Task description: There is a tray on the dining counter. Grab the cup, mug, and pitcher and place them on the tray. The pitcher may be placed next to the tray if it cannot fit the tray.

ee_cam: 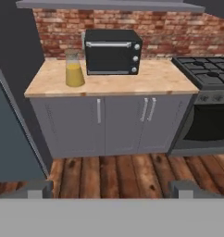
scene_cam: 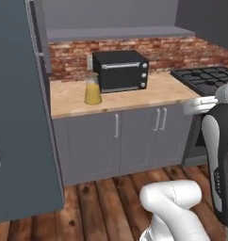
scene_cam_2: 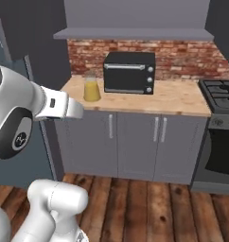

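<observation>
Standing on the wooden counter [ee_cam: 132, 81] before the brick wall, the pitcher [ee_cam: 74, 69] is just left of the black toaster oven [ee_cam: 111, 52]. The gripper [ee_cam: 111, 189] is well apart from it above the floor, fingers [ee_cam: 37, 189] spread wide, holding nothing.

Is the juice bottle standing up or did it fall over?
Standing up. The pitcher sits upright on the counter beside the black toaster oven, neck pointing up, juice level in its lower part.
</observation>
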